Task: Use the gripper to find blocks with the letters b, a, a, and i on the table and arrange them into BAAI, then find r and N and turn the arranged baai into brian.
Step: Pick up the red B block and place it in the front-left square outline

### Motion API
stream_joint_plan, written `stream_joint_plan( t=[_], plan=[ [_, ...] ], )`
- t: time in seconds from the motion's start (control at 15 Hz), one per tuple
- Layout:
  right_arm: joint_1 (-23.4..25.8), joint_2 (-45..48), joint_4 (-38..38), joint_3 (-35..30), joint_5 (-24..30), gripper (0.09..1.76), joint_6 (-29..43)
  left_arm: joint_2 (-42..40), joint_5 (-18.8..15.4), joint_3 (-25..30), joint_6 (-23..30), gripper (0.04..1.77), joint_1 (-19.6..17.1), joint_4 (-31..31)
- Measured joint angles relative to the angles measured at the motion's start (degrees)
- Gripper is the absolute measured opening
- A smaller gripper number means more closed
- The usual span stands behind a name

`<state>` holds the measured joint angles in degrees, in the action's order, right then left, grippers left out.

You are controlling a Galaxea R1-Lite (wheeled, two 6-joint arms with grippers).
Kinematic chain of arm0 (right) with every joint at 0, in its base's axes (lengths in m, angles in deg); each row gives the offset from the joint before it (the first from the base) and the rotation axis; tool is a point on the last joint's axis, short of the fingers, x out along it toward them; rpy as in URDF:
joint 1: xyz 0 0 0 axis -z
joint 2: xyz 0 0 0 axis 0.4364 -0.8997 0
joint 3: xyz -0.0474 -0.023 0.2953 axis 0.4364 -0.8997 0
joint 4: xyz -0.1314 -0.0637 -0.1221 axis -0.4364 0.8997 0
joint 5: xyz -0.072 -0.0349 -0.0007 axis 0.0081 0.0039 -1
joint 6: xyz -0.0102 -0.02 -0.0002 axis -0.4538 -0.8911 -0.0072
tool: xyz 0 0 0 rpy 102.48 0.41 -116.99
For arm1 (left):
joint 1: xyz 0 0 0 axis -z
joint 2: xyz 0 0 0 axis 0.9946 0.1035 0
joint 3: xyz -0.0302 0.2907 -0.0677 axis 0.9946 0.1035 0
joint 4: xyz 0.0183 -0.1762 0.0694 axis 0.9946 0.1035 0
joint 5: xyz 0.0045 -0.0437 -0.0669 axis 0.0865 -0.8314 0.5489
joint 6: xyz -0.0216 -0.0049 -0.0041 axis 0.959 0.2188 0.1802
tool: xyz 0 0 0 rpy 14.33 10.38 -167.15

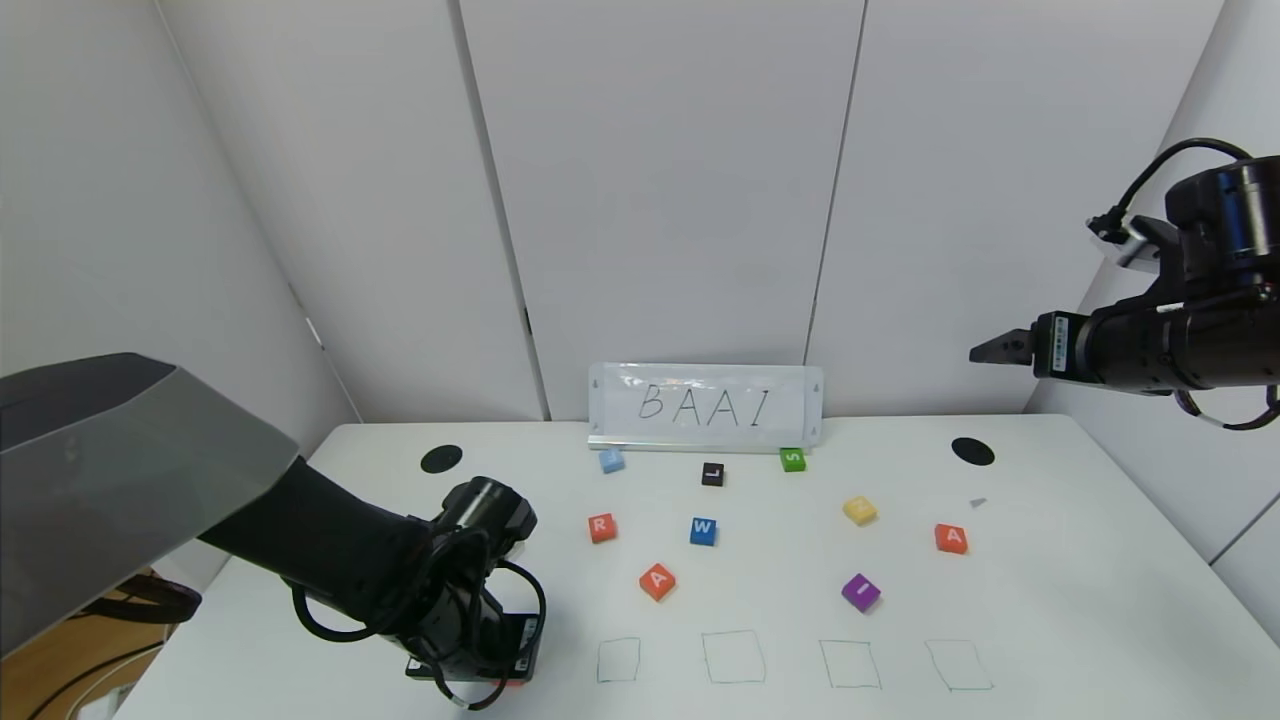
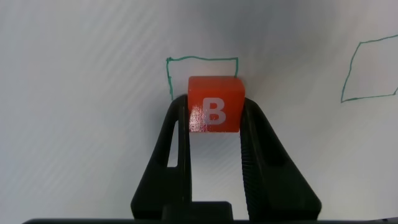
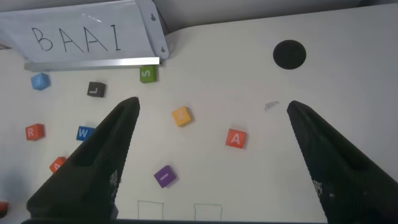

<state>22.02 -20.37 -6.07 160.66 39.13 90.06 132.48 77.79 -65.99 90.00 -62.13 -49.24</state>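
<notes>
The left gripper (image 2: 214,124) is clamping tight on the orange-red B block (image 2: 215,104), low over the table (image 1: 1050,600) at 7 o'clock, over the first drawn square (image 1: 618,660). The right gripper (image 3: 211,155) is hanging wide apart and empty at 2 o'clock.

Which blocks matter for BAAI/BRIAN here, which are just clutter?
Job: B block in left gripper; A blocks; purple I; R.
Clutter: W, L, S, yellow block, light-blue block.
</notes>
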Motion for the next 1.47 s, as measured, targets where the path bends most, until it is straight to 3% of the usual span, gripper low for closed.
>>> stream_joint_plan(
  t=[0.4,1.47],
  plan=[
    [0.0,0.0,0.0,0.0,0.0,1.71,0.0,0.2,2.0,0.0,0.0,0.52,-0.2,-0.3],
    [0.0,-0.1,0.0,-0.1,0.0,1.71,0.0,1.0,3.2,-0.7,0.0,0.52,-0.4,-0.2]
  ],
)
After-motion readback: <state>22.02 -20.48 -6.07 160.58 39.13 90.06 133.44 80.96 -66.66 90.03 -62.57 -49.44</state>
